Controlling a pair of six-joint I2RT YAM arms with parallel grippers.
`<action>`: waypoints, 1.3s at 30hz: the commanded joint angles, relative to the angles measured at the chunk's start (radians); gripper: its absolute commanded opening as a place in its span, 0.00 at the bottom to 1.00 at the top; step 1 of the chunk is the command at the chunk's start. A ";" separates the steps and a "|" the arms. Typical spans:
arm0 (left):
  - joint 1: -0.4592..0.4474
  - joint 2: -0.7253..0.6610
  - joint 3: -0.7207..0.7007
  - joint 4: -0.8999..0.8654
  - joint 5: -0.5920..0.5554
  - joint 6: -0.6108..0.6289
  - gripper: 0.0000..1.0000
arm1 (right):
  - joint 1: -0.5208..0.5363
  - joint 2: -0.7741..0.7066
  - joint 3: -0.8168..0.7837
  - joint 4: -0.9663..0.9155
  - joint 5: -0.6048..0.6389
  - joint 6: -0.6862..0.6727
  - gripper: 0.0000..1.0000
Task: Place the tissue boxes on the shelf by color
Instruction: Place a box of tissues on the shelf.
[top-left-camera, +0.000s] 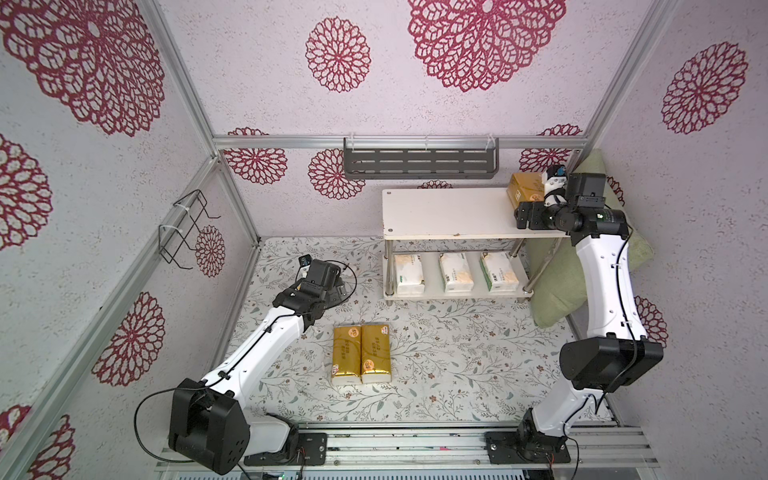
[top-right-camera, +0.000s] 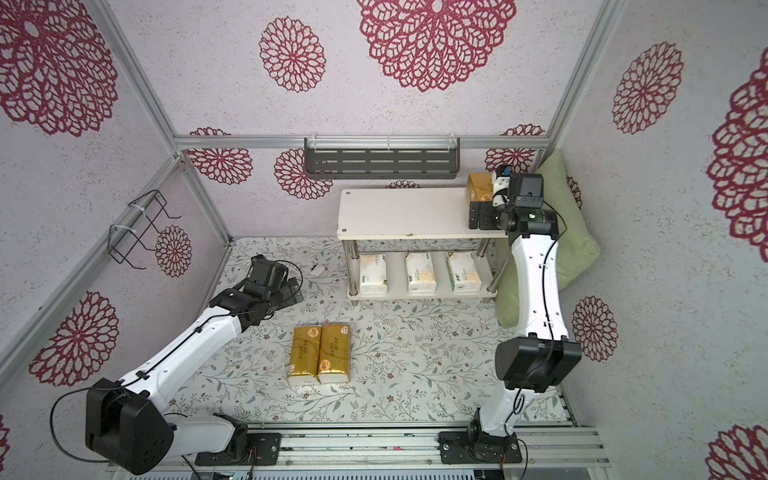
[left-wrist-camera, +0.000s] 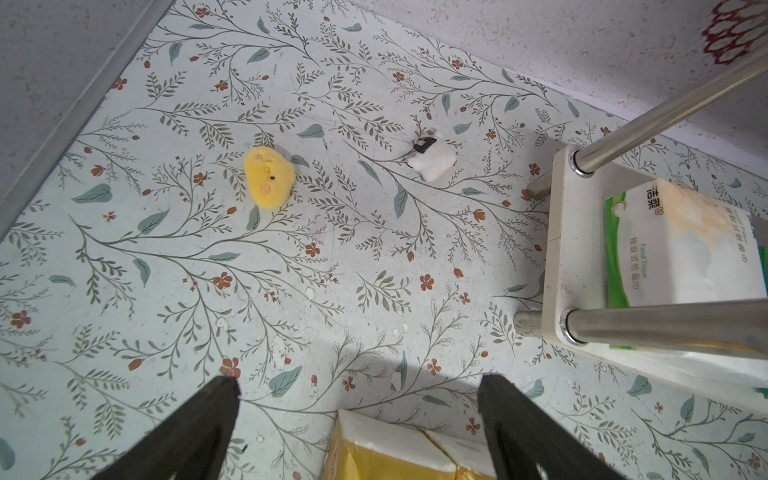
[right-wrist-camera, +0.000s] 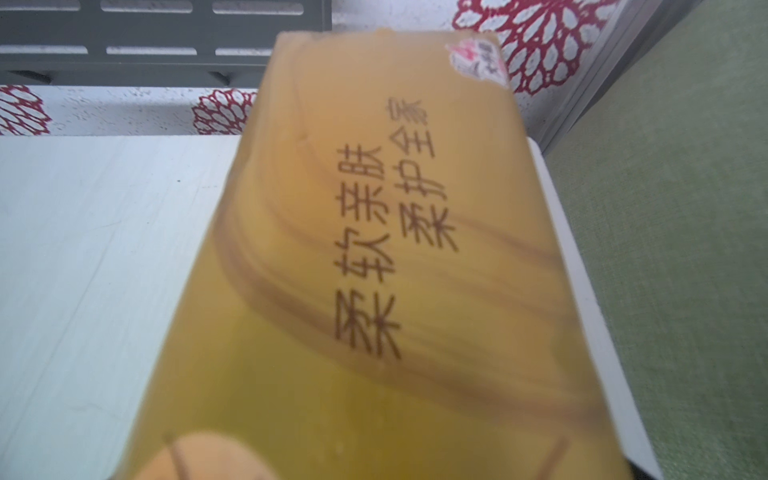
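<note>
Right wrist | gold pack (right-wrist-camera: 374, 270) blurred (cropped) | right gripper (top-left-camera: 530, 214) state unclear | left gripper (left-wrist-camera: 359, 380) spread

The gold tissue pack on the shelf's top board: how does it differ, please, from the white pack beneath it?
The shiny gold-wrapped tissue pack is gold; the white tissue pack with green-orange print is pale. The gold pack sits alone on the top board; the white pack ends a row of three on the lower board. Both are soft, brick-shaped.

place: robot lab booth | signs: aluminium frame (top-left-camera: 291, 142), wallpapered panels (top-left-camera: 249, 62), base rail (top-left-camera: 415, 446)
</note>
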 joint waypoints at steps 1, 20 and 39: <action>0.008 -0.024 -0.009 0.002 -0.012 -0.007 0.97 | -0.002 -0.033 -0.012 0.048 0.002 0.002 0.99; 0.007 -0.023 -0.006 0.005 -0.006 -0.008 0.97 | -0.002 -0.088 -0.049 0.059 0.013 -0.018 0.95; 0.007 -0.021 -0.005 0.008 -0.001 -0.002 0.97 | -0.002 -0.126 -0.143 0.105 0.053 -0.005 0.99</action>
